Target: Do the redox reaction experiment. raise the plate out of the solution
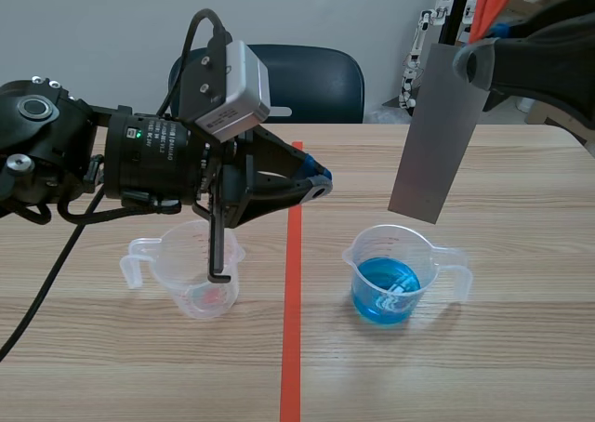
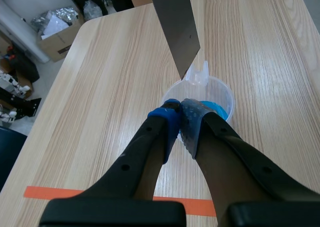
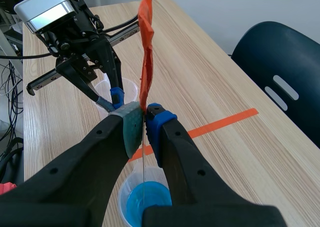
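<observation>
A grey metal plate (image 1: pixel 432 129) hangs upright in the air, its lower edge just above a clear beaker (image 1: pixel 400 278) of blue solution (image 1: pixel 384 292). My right gripper (image 1: pixel 472 61) is shut on the plate's top end, where an orange strip (image 3: pixel 146 47) sticks up. In the right wrist view the plate (image 3: pixel 143 162) shows edge-on between the right gripper's (image 3: pixel 145 114) fingers, over the blue solution (image 3: pixel 147 202). My left gripper (image 1: pixel 318 186) is shut on nothing, hovering left of the plate. Its view shows the plate (image 2: pixel 175 27) and beaker (image 2: pixel 220 93) ahead of the left gripper (image 2: pixel 181 118).
A second clear beaker (image 1: pixel 197 275), holding no blue liquid, stands under the left arm. An orange-red tape line (image 1: pixel 292 310) runs between the two beakers. A dark blue chair (image 1: pixel 311 83) is behind the table. A cardboard box (image 2: pixel 57 37) lies on the floor past the table edge.
</observation>
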